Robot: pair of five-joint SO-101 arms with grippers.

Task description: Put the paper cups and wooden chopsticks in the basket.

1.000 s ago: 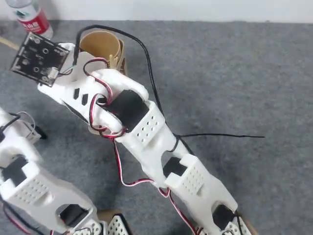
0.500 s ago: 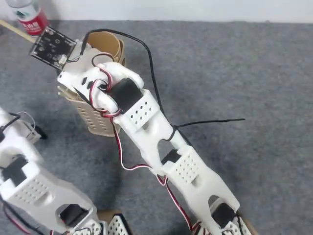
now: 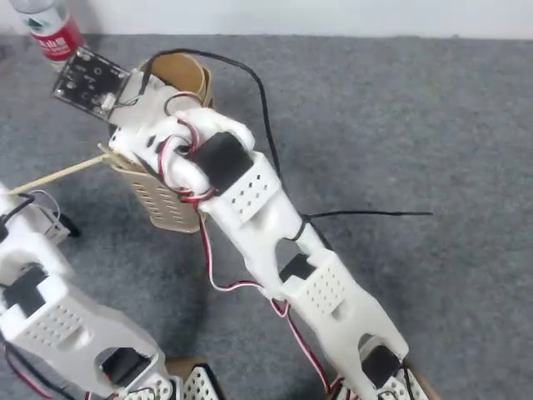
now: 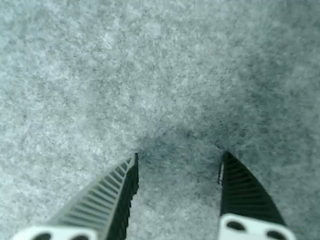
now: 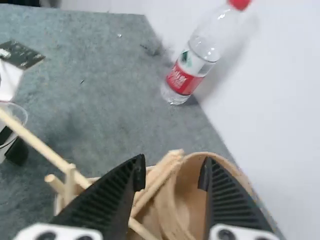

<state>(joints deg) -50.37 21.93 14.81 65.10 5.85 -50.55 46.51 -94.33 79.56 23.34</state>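
Starting at the near left edge of the high view, the left arm [image 3: 58, 325] sits folded back. Its claw [image 4: 177, 157] hangs just above bare grey carpet [image 3: 416, 125], fingers spread apart with nothing between them. Moving right, one wooden chopstick [image 3: 58, 175] pokes out sideways over the basket [image 3: 162, 204] rim, its free end reaching out above the carpet towards the left arm, while more chopsticks [image 5: 160, 172] lie bundled inside the basket. A brown paper cup [image 3: 179, 71] shows at the basket's far end, apparently inside it, though I can't tell for sure. The right arm [image 3: 275, 242] stretches diagonally across the table, and its claw [image 5: 171, 162] hovers right over the basket opening, fingers apart and gripping nothing. A plastic bottle [image 3: 54, 33] stands at the far left corner, against the wall and near the basket. On the right, a thin black cable [image 3: 366, 214] trails off the arm across a wide open stretch of carpet.
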